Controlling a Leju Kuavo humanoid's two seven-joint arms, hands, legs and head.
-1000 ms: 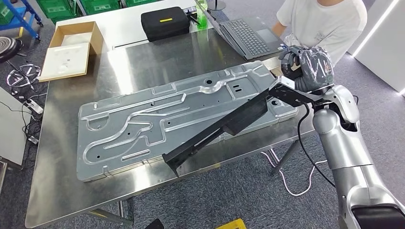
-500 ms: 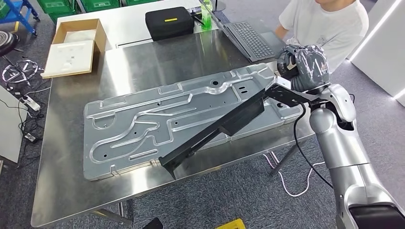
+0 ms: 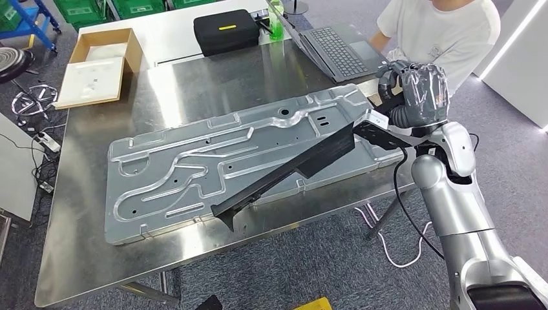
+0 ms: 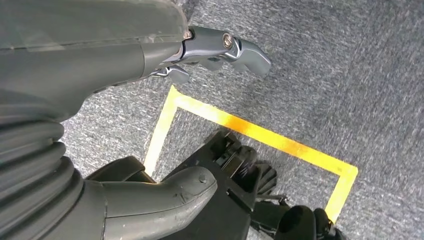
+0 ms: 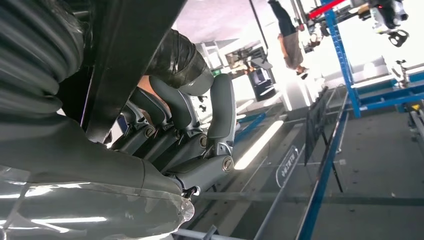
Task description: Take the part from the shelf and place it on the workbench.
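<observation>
Part (image 3: 291, 173), gripped by right hand (image 3: 413, 90) fingers, overhangs stamped panel (image 3: 194, 165) beside laptop (image 3: 339, 48).

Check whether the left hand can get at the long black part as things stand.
Probably not: the left hand hangs over grey carpet beside yellow floor tape, while the long black part is over the steel workbench.

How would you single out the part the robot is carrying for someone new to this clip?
On the steel workbench lies a big silver stamped panel. Slanting above it is a long black bracket, its far end held by the right hand: the one dark, narrow piece.
</observation>
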